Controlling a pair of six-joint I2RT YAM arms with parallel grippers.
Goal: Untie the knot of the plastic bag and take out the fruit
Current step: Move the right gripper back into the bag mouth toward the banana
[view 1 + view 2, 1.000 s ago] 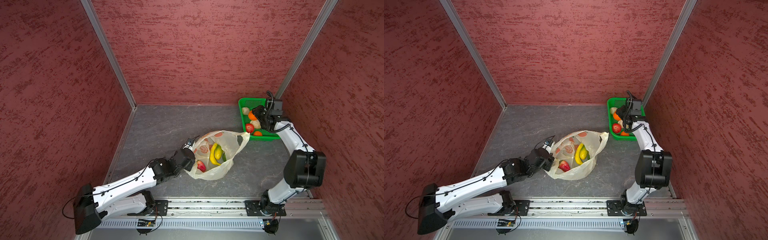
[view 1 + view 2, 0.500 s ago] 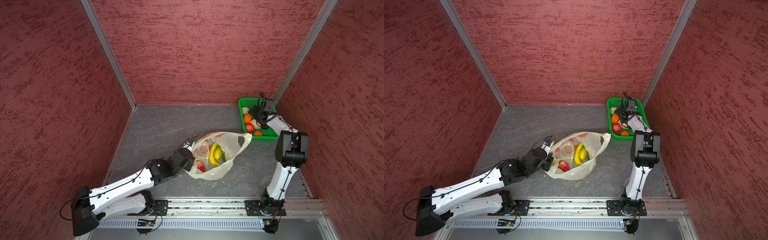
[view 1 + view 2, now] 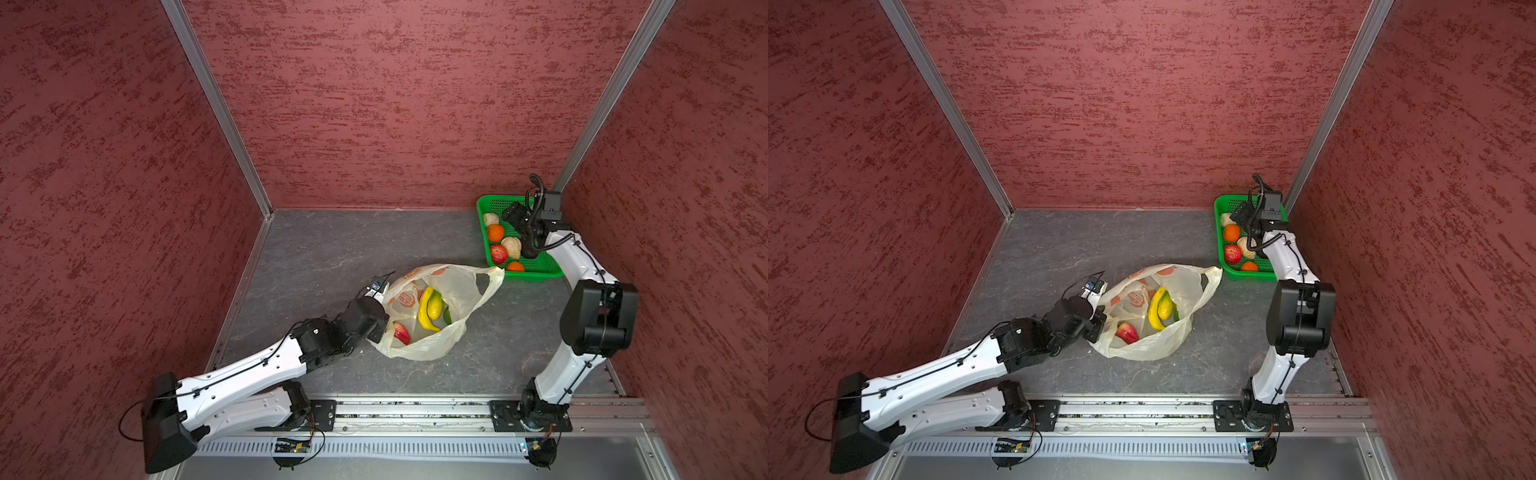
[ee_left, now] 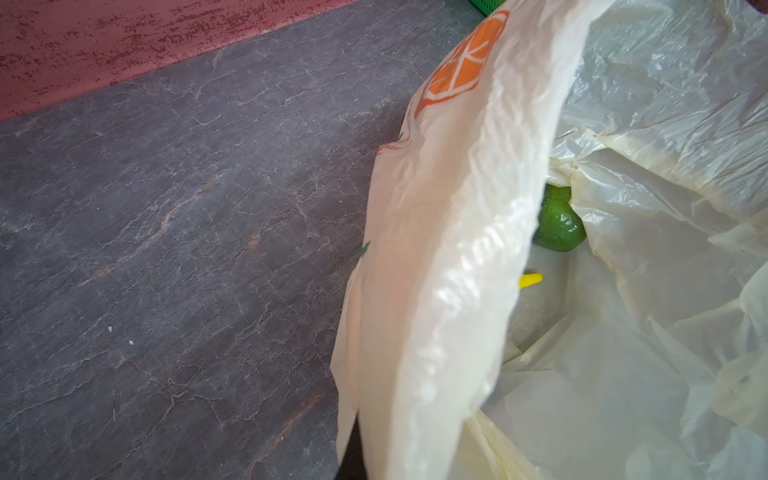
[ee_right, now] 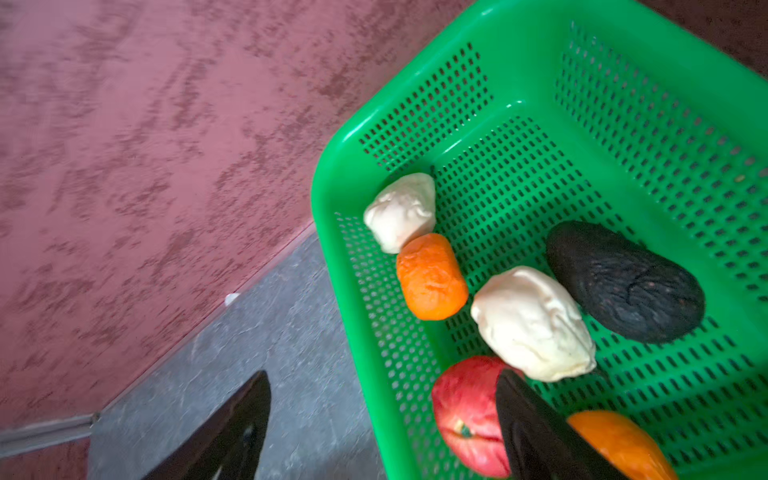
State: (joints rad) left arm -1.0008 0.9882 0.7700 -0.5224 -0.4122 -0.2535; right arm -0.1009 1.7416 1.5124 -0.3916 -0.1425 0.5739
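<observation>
pale-yellow bag [image 3: 462, 283] lies open, banana [image 3: 424, 312] inside

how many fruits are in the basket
6 in the basket: small cream piece near a corner, orange beside it, bigger cream piece, avocado, apple, second orange. The right gripper may hide more.

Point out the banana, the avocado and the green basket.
banana [image 3: 424, 309]: in a top view, mid-curve
avocado [image 5: 623, 282]: right wrist view, dark skin centre
green basket [image 5: 519, 174]: right wrist view, bare mesh floor
</observation>
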